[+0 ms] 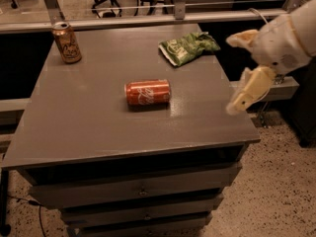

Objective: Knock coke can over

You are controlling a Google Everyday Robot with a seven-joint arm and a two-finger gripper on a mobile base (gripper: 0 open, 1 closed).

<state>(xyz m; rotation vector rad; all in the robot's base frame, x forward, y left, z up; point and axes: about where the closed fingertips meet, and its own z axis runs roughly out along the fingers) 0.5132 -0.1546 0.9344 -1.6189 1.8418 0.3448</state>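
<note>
The coke can [147, 92], red-orange with white script, lies on its side near the middle of the grey table [89, 127]. My gripper [231, 74] hangs at the right, over the table's right edge and well clear of the can. Its two cream fingers are spread apart, the lower finger [251, 89] pointing down-left and the other above it. It holds nothing.
A tan-gold can [66, 42] stands upright at the table's far left corner. A green chip bag [189, 47] lies at the far right. Drawers sit under the tabletop. A rail and office chairs stand behind the table.
</note>
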